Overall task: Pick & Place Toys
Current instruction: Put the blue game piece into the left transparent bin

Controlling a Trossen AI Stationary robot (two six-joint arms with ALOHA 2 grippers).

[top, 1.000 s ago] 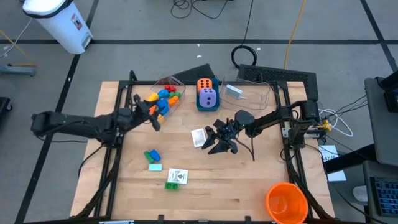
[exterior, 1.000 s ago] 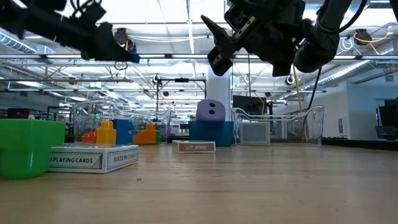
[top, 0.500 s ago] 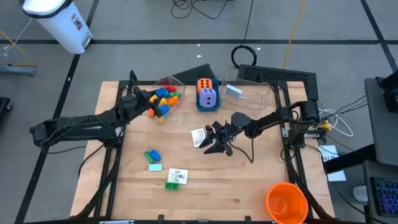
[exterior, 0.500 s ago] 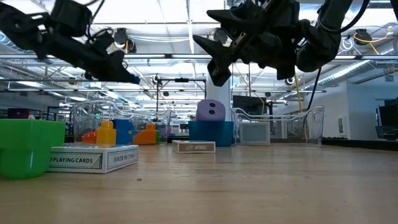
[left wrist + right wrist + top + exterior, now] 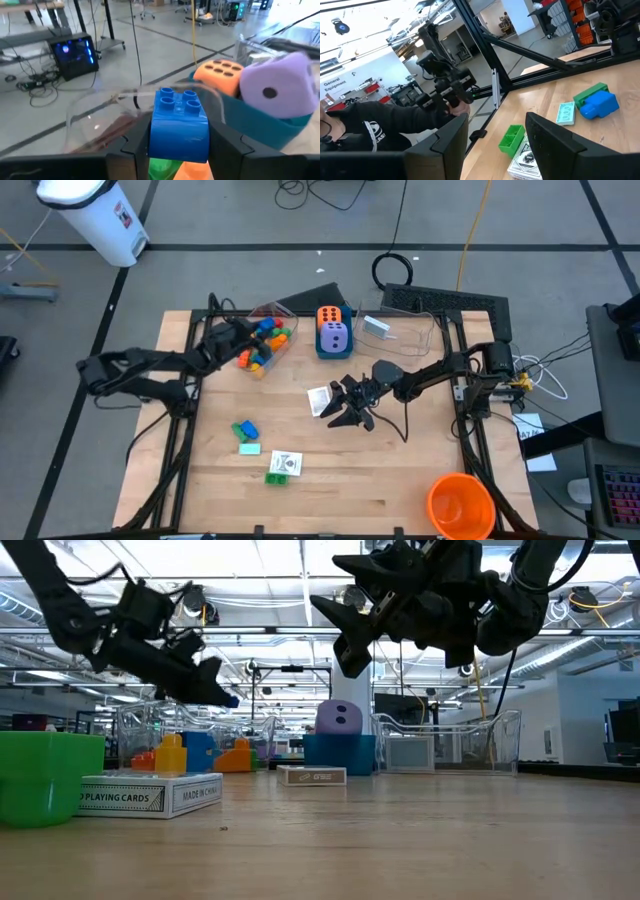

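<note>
The card box (image 5: 150, 796) reads "PLAYING CARDS" and "MADE IN CHINA"; a wall sign (image 5: 340, 83) reads "General Equipment".

high: straight down | low: table-level, across | wrists: forward past jaws

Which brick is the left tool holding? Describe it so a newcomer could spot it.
Start at the clear tub of bricks near the table's back-left. The left tool hovers at it, shut on a blue brick. It's the only brick in the air, pinched between dark fingers.

I count two dice (image 5: 333, 328), one brick (image 5: 178, 125) in my left gripper (image 5: 175, 145), two card packs (image 5: 285, 463), one cup (image 5: 461, 506).
</note>
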